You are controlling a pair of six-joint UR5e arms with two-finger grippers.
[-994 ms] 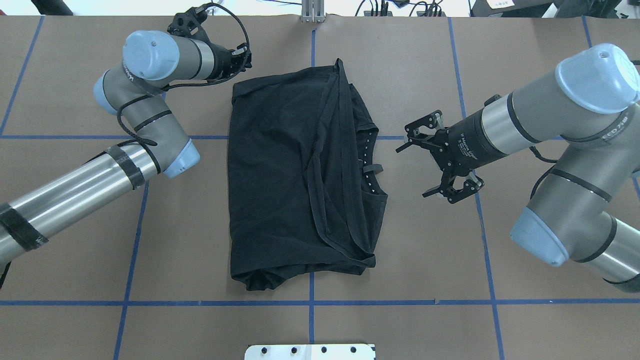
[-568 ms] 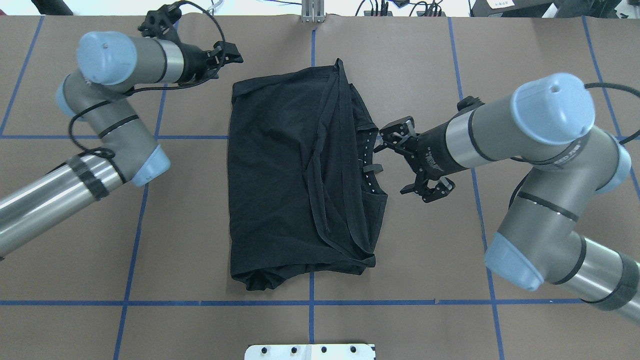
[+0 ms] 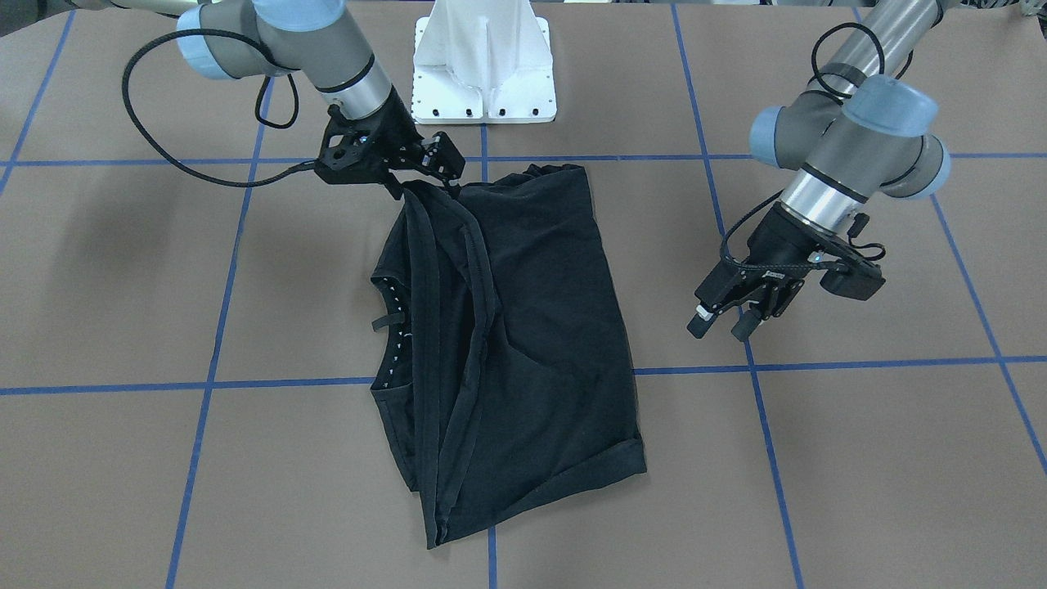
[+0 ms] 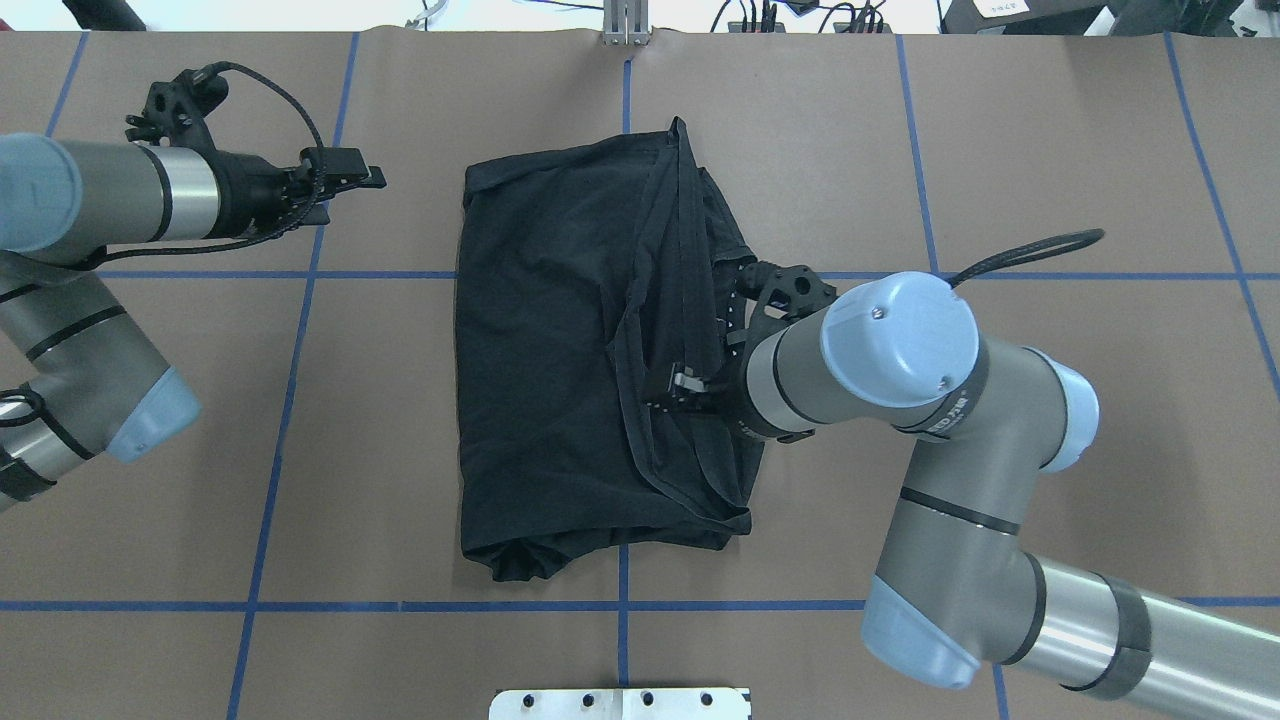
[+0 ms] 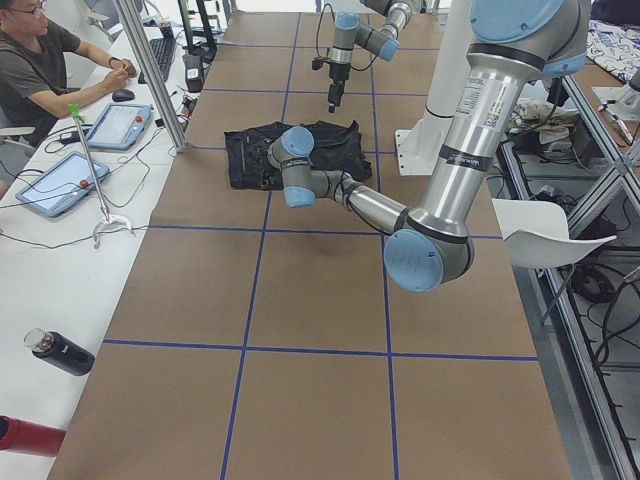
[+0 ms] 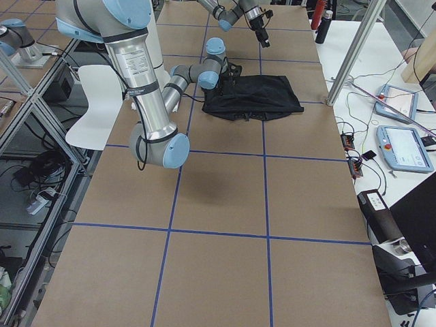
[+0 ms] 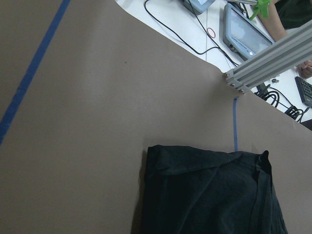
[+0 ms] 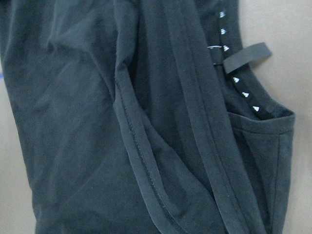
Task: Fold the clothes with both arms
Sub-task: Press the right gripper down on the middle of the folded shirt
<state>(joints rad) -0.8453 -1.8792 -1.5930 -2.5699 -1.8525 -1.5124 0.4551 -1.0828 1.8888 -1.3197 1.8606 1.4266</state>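
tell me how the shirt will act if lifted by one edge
Likely floppy: the shirt lies in soft wrinkled folds, so a lifted edge should drape and unfold. Probably light, being thin cloth. A push would likely bunch it, not slide it whole.

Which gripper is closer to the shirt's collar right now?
Right. The right gripper is above the shirt, just beside the collar. The left gripper is off the shirt, out past its opposite edge, above bare table.
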